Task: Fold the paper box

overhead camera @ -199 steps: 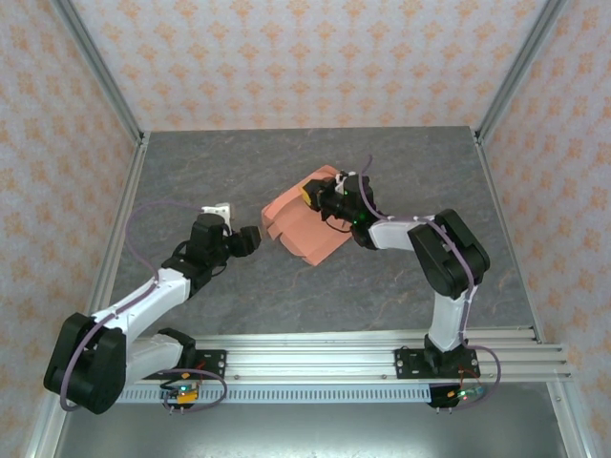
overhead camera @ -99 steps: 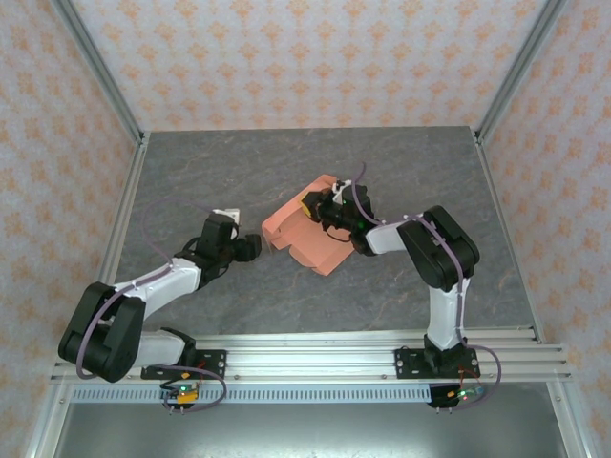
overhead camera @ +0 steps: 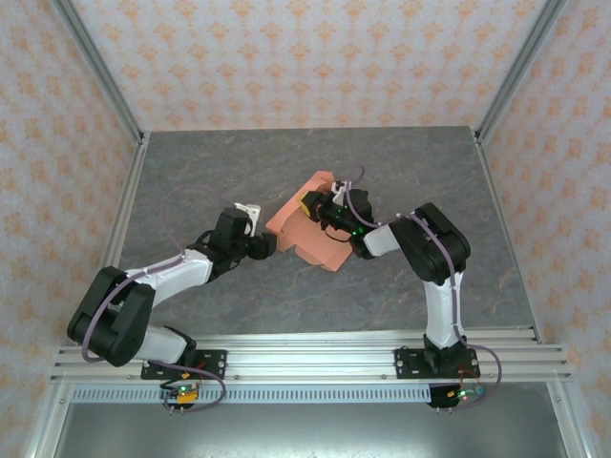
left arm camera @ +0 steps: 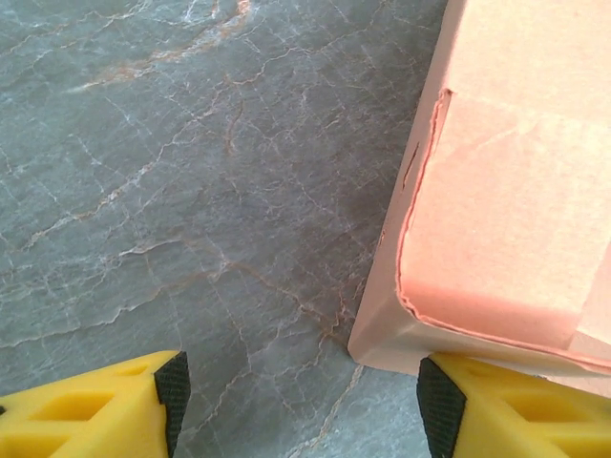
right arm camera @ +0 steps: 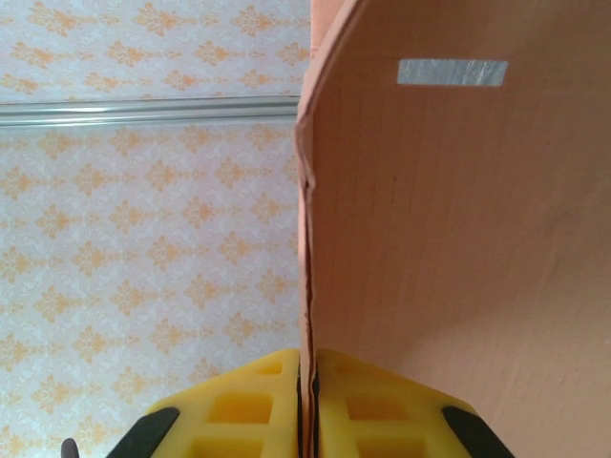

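With right jaws pinching the paper box (overhead camera: pixel 305 239) edge, I'd ease my spread left jaws squarely onto its left corner.

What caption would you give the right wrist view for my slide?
Right gripper pinching one edge of the paper box, its card panel seen against the patterned wall.

You're working in a robot test cell, a lab rig rather than a home: a grey stone-look tabletop (overhead camera: pixel 382 286) walled by patterned backdrop panels (overhead camera: pixel 305 57) set in bare aluminium posts (overhead camera: pixel 95 67) at upper left and right, the left arm (overhead camera: pixel 167 277) and right arm (overhead camera: pixel 439 253) bolted to a slotted rail (overhead camera: pixel 315 355) along the bottom edge.
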Controlling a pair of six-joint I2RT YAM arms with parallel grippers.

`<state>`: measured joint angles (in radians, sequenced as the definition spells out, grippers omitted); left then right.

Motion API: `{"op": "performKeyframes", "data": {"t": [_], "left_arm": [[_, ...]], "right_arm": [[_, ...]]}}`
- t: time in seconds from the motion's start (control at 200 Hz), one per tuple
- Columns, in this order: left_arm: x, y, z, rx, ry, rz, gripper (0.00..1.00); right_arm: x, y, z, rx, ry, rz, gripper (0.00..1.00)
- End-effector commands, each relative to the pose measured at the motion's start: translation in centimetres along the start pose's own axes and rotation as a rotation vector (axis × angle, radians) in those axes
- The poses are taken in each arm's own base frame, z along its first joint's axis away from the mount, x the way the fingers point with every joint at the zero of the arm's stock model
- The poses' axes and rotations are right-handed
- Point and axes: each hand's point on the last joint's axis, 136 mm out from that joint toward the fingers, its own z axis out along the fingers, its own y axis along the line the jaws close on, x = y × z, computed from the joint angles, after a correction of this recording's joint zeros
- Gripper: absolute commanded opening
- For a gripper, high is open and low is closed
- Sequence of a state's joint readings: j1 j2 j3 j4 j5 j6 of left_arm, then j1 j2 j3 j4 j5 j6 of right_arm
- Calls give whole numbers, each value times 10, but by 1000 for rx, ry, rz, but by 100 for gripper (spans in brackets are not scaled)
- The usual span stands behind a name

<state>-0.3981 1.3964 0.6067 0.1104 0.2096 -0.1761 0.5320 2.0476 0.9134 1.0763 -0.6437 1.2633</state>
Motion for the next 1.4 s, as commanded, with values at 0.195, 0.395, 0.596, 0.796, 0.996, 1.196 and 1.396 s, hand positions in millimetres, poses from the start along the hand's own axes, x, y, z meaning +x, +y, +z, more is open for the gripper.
{"op": "performKeyframes", "data": {"t": [0.195,0.395,0.596,0.796,0.996,1.196,1.396], "left_arm": [[-23,-31,6,102,-29,70,59],[-33,-47,0,125,-77,106,57],[-42,-52,-2,117,-99,110,56],[-44,-63,0,109,-110,112,62],[-38,-52,7,46,-130,62,59],[-39,-58,0,76,-126,54,56],[-42,-34,-39,0,-221,44,64]], "right_arm": [[7,-2,-3,-32,27,6,11],[6,1,-6,-60,8,17,10],[1,0,-10,-75,-34,39,10],[-5,5,-13,-103,-87,63,8],[-8,12,-13,-129,-115,78,7],[-5,12,-11,-129,-122,78,6],[-2,6,-10,-115,-108,72,6]]}}
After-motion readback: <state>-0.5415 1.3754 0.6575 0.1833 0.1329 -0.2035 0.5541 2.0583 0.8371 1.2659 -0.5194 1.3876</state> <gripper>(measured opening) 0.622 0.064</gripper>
